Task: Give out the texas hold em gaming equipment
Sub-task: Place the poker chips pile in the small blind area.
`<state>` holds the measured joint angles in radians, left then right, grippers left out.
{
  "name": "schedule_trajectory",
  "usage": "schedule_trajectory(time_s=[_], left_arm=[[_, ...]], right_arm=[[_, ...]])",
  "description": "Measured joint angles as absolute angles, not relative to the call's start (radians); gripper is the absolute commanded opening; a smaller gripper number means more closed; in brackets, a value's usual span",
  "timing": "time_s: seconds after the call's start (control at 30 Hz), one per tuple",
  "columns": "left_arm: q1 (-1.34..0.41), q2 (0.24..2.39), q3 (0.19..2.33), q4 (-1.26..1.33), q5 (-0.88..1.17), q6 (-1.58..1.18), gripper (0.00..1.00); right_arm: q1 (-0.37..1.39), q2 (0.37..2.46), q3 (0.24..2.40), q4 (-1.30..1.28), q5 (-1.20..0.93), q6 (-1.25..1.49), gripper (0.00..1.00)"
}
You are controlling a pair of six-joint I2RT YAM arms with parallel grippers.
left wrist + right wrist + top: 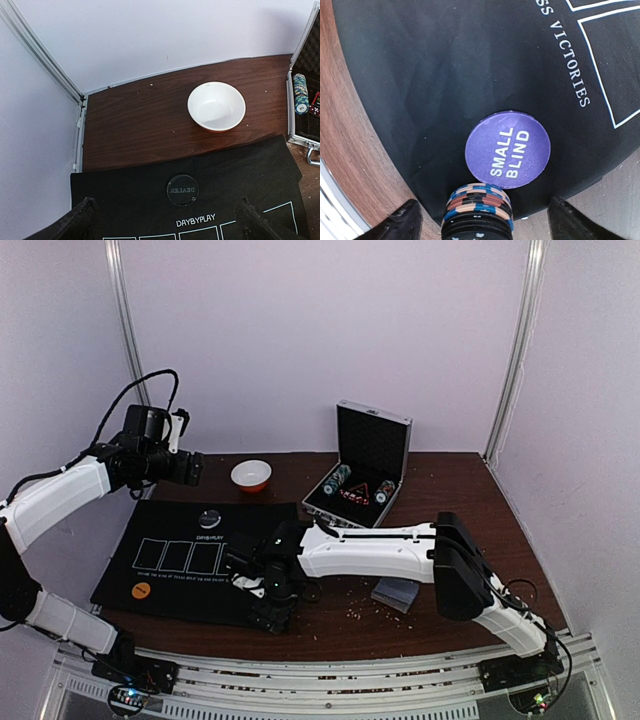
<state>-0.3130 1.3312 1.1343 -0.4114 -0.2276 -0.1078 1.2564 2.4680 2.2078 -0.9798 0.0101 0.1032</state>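
A: Is the light even?
B: Bright, soft, from overhead. There's a warm sheen on the wooden table [130, 125].
A: Sharp?
B: The top view is slightly soft. In the right wrist view, the chip stack [477, 207] blurs at the near edge.

Robot lab booth here. Plain pale walls [320, 330] box in a brown table [460, 490], aluminium rails [330, 675] running along its near edge.
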Motion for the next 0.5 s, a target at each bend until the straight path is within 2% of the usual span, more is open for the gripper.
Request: schedule_trajectory(time_s=[0.3,0.5], left_arm=[[-0.313,1.331,1.134,-0.411,-0.222,-0.108,0.98],[-0.313,1.330,1.134,-0.411,-0.218,-0.107,0.98]], right_arm=[[1.240,2.399,2.207,-0.977,-0.009,0.102,1.00],[1.159,2.177,2.120,-0.951,-0.001,0.137,1.00]])
